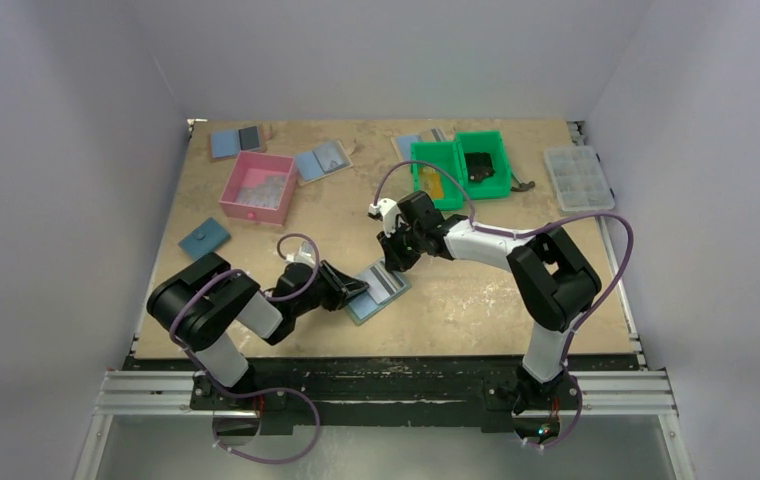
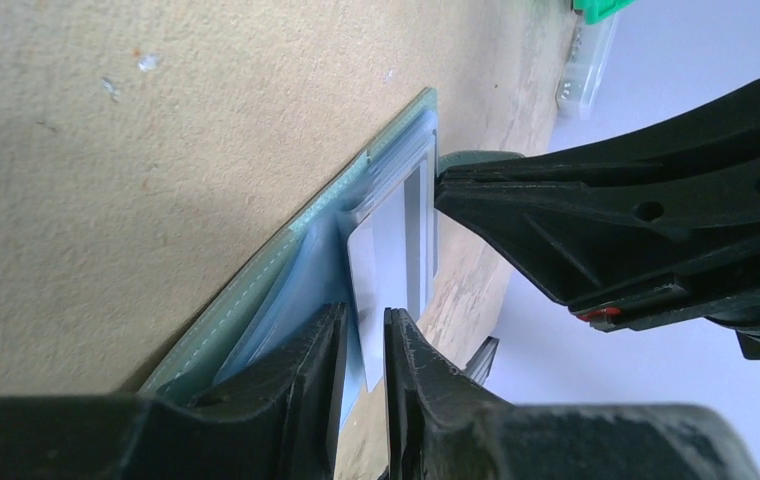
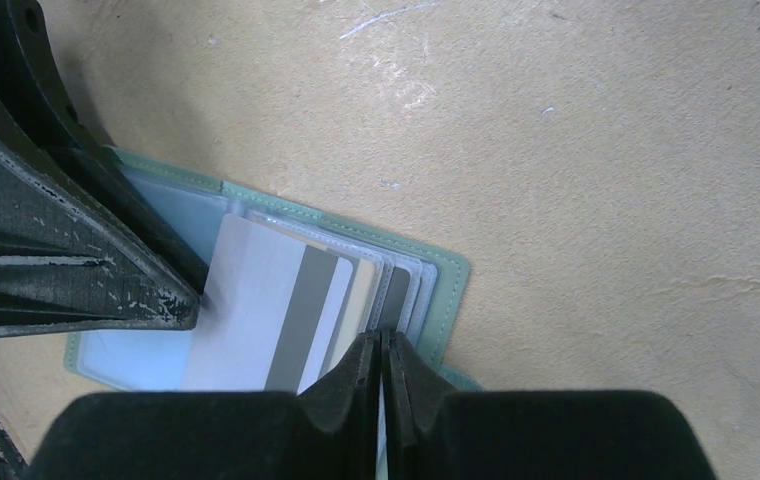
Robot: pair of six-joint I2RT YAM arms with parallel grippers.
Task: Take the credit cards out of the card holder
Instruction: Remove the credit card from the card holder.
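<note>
Cards (image 3: pixel 359 290) all sat in the open holder (image 3: pixel 448 280), which lay on the surface (image 3: pixel 606 150) between left pincer (image 2: pixel 364 335) and right pincer (image 3: pixel 381 352); none was out, so I judged the task barely begun; the top card (image 3: pixel 256 300) stood fanned partway out; the left was still part open around its edge; the right had fingers together, holding what I could not tell; I counted 1 holder, 3 card edges, perhaps more.

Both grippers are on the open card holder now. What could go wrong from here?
1. The white card overlaps the other fanned cards; pulling it may drag them along.
2. The left gripper and right gripper sit close together over the card holder; they could collide.
</note>
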